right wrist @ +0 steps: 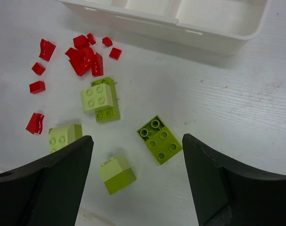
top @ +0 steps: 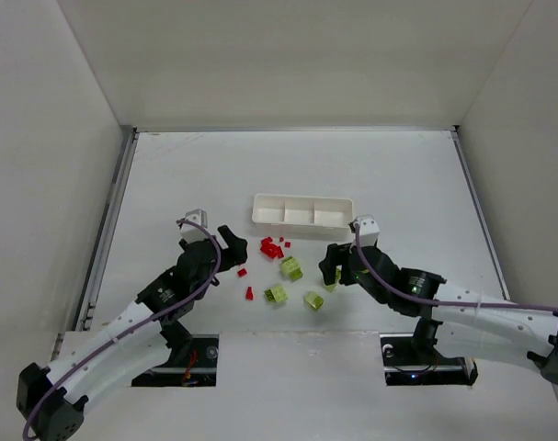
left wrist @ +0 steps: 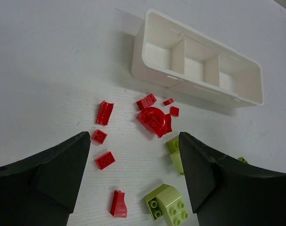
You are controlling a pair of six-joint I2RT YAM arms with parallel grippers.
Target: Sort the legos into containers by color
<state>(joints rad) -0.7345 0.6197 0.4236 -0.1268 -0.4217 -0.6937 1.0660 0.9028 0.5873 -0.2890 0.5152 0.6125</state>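
Legos [top: 291, 268] lie between gaping left gripper [top: 234, 250] and right gripper [top: 327, 266], near tray [top: 301, 220].

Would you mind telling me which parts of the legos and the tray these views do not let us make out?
- Left wrist view: a lime brick is half hidden behind one jaw of the left gripper.
- Right wrist view: the tray is cut off by the top edge; a pale green brick sits partly behind one jaw of the right gripper.
- Top view: the red pieces are too small to count.
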